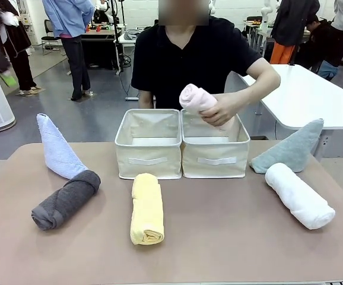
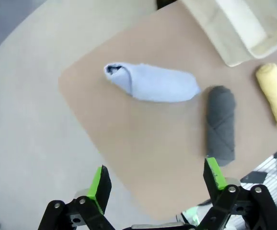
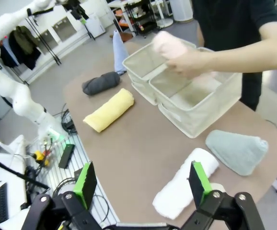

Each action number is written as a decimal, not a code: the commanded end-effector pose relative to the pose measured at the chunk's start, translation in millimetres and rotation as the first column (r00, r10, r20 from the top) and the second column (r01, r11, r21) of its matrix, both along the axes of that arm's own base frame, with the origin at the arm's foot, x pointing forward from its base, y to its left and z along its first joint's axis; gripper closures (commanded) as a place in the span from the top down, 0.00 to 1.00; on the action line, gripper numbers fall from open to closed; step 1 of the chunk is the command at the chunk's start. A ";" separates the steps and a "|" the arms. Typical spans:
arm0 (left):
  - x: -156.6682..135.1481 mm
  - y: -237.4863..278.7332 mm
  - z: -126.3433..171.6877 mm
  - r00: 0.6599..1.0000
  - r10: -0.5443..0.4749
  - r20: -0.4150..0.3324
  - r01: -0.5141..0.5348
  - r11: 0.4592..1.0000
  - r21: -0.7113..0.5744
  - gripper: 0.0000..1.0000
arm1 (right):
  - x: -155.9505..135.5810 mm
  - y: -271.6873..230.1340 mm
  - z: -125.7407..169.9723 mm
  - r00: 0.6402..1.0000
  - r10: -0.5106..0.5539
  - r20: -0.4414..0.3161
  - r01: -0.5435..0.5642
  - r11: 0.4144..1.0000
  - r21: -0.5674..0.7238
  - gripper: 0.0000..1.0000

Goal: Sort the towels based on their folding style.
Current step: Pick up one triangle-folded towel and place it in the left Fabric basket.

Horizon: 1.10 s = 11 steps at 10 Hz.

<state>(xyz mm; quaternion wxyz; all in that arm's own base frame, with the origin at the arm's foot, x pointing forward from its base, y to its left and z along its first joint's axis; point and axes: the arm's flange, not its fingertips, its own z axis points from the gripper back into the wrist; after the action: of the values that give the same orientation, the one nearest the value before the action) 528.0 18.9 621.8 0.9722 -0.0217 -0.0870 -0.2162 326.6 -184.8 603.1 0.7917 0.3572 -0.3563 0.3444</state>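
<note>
Left wrist view looks down past the left gripper, fingers spread wide and empty, hanging over the table near its edge. The light blue cone towel and the dark grey roll lie ahead of the fingertips, just beside each other, with the yellow roll off to the right near a beige basket. Right wrist view has the right gripper equally spread with nothing in it; the white roll lies close, showing between its fingers, with the grey-blue cone beside it. Front view adds what the left wrist camera misses: the person's hand grips the pink roll, tilted over the right basket, elbow bent
</note>
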 end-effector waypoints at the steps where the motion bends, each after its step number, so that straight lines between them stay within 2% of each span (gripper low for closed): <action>1: 41.9 -16.8 -11.8 0.972 0.122 -0.199 -0.109 0.991 0.075 1.00 | 1.7 -1.0 -1.3 1.000 -0.002 0.009 0.002 1.000 0.000 1.00; 2: 59.6 -23.2 -33.9 0.959 0.191 -0.209 -0.180 0.981 0.070 1.00 | 1.7 -1.0 -1.3 1.000 -0.002 0.009 0.002 1.000 0.000 1.00; 3: 68.9 -30.1 -55.9 0.958 0.222 -0.183 -0.216 0.975 0.048 1.00 | 1.7 -1.0 -1.3 1.000 -0.002 0.009 0.002 1.000 0.000 1.00; 4: 62.5 -28.4 -64.3 0.973 0.208 -0.099 -0.203 0.977 0.063 1.00 | 1.7 -1.0 -1.3 1.000 -0.002 0.009 0.002 1.000 0.000 1.00; 5: 53.9 -30.3 -61.0 0.965 0.191 -0.182 -0.174 0.979 0.102 1.00 | 1.7 -1.0 -1.3 1.000 -0.002 0.009 0.002 1.000 0.000 1.00; 10: 57.5 -30.5 -62.5 0.963 0.205 -0.176 -0.190 0.977 0.099 1.00 | 1.7 -1.0 -1.3 1.000 -0.002 0.009 0.002 1.000 0.000 1.00; 11: 73.9 -35.7 -77.5 0.936 0.299 -0.184 -0.283 0.953 0.108 1.00 | 1.7 -1.0 -1.3 1.000 -0.002 0.009 0.002 1.000 0.000 1.00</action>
<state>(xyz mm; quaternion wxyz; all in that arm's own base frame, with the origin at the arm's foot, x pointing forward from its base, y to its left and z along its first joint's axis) 587.2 -11.7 554.7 0.9943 0.0062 0.0156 -0.1053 326.7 -184.9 603.1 0.7919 0.3571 -0.3562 0.3443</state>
